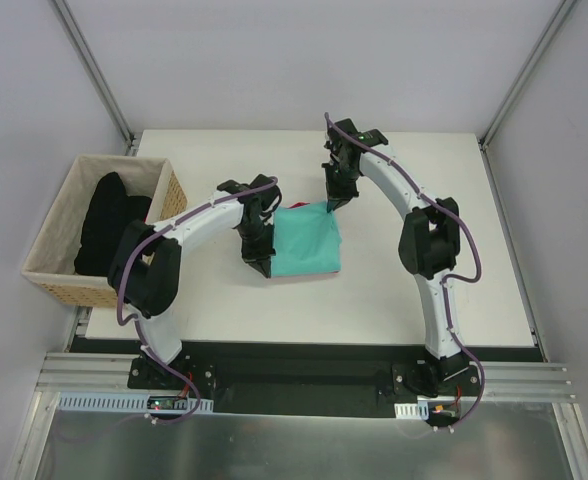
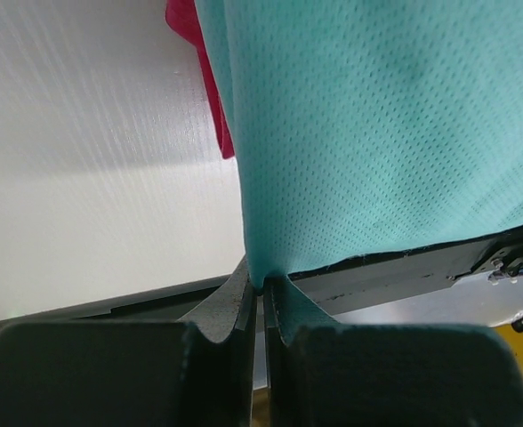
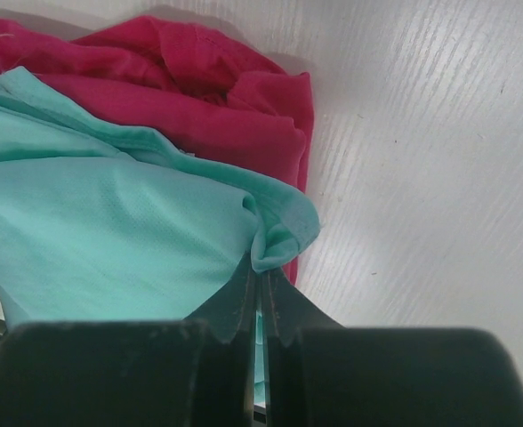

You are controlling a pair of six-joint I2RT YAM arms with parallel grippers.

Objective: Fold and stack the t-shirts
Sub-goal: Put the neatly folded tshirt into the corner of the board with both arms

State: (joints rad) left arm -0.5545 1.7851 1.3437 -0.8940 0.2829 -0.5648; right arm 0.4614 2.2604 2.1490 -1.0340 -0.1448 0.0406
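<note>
Now the left tool [image 2: 260,294] and right tool [image 3: 261,280] each pinch an edge of the teal t-shirt [image 1: 309,240], draped over the pink t-shirt [image 3: 199,98].

A white table [image 1: 394,300] fills the middle of the room, its top showing a faint wood-like grain up close; plain pale grey walls [image 1: 304,60] close it in behind and at both sides; two slim metal posts [image 1: 94,70] slant up from the far corners of the table; a woven wicker basket [image 1: 174,195] with a pale lining stands across the left edge, dark cloth [image 1: 109,225] heaped inside; a black plate [image 1: 304,375] and silver rails [image 1: 534,385] run along the near edge; below them lies a dull, shiny metal sheet [image 1: 304,445]; the light is even and soft, with faint shadows.
</note>
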